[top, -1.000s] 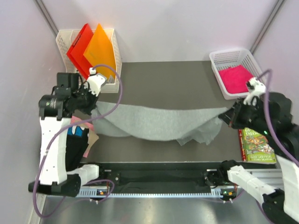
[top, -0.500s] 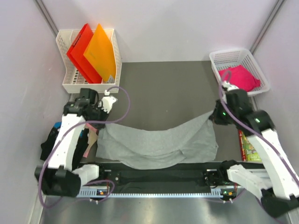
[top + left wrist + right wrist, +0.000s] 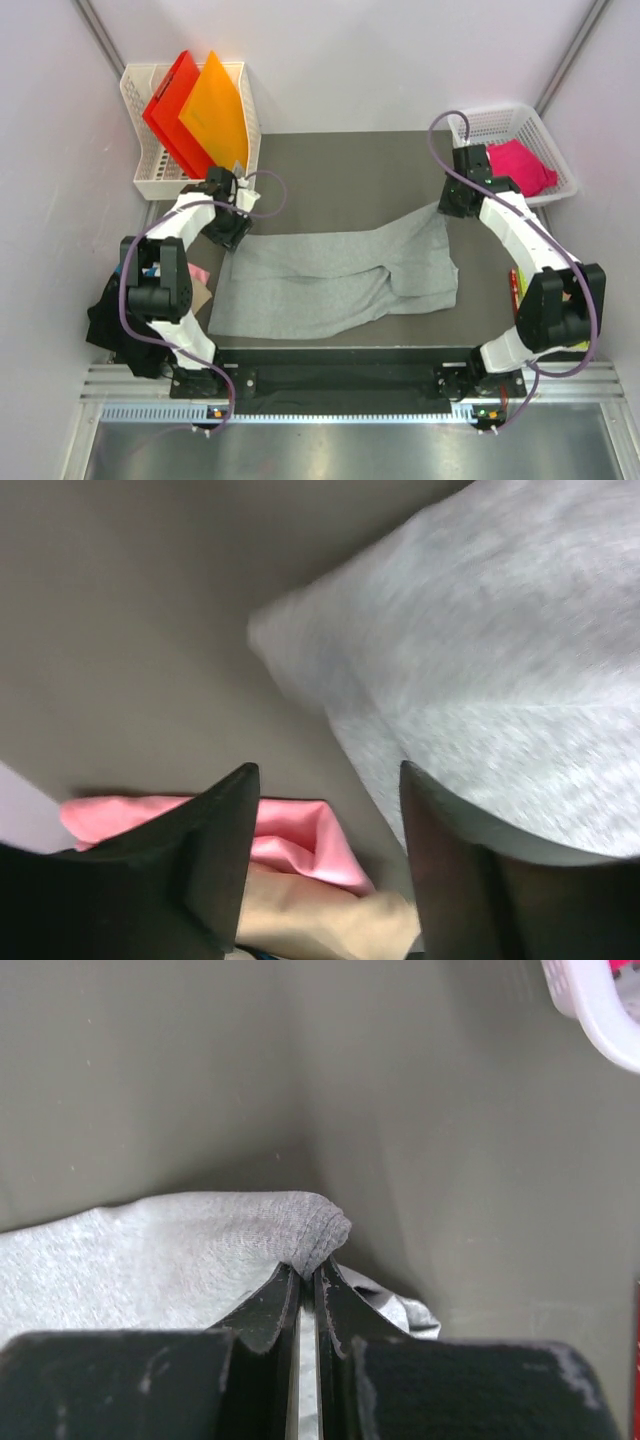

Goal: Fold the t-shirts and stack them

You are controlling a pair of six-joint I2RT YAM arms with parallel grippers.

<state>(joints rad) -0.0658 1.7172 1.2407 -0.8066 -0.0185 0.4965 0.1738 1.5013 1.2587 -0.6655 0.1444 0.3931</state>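
Observation:
A light grey t-shirt lies spread and partly doubled over on the dark mat. My right gripper is shut on its far right corner, with the hem pinched between the fingers. Over at the shirt's far left corner, my left gripper stands open with nothing between its fingers; the corner lies just ahead of them. A bright pink t-shirt sits in the white basket. A black t-shirt is heaped at the left edge.
A white rack at the far left holds red and orange folders. Pale pink cloth and a tan piece lie beside the left gripper. Walls close in on both sides.
Both arms swung toward the far side and lowered the grey t-shirt onto the mat. The left gripper opened and let go of its corner; the right stays shut on its corner.

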